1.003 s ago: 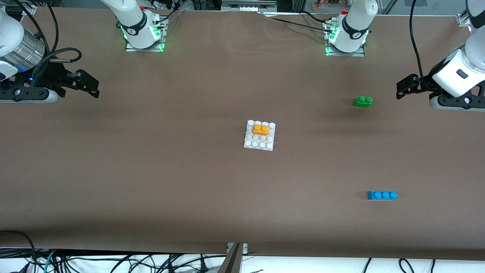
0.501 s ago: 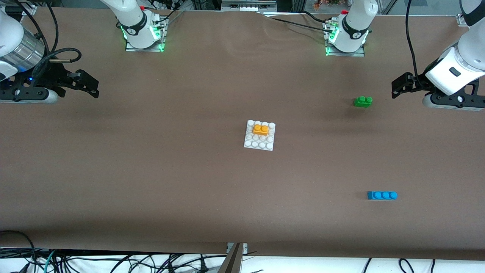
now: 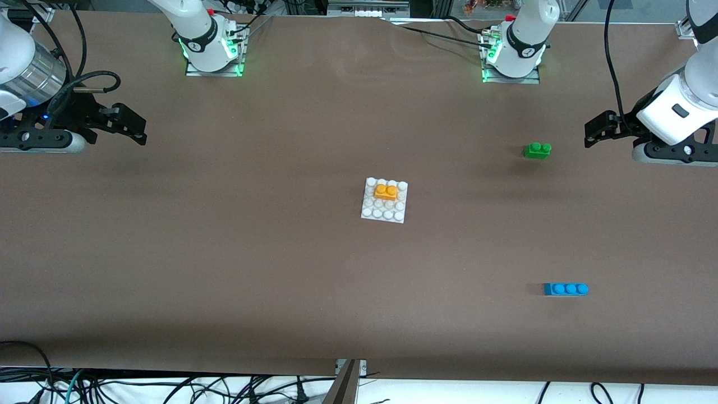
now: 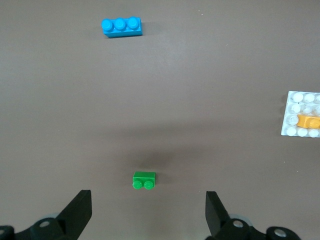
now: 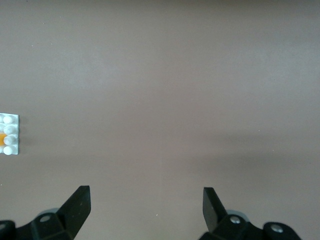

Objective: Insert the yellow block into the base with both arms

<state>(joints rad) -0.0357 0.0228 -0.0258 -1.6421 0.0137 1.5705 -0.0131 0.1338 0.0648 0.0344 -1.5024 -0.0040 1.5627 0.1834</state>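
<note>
Comparing with half a second earlier, the left gripper (image 3: 595, 128) has shifted slightly toward its own end of the table and the arm's white wrist sits a little lower in the front view; the right gripper (image 3: 130, 124) and all bricks are unchanged. Both grippers are up in the air at opposite ends of the table (image 3: 224, 252), each with fingers spread wide and holding nothing. The block (image 3: 386, 191) sits seated on the base (image 3: 384, 214), in the stud rows farther from the front camera, well apart from both grippers and roughly midway between them. Its long axis, the line through its two studs, runs along the table from one arm's end toward the other; the studs face up. The base lies flat, one edge nearly parallel to the table's long edge. In the left wrist view the green brick (image 4: 144, 180) lies on the table near the open fingers (image 4: 80, 212), between their lines; the blue brick (image 4: 121, 27) is well apart from that gripper, and the base shows at the picture's edge. In the right wrist view only a corner of the base (image 5: 10, 135) shows. No writing or labels are legible on the bricks or base.
</note>
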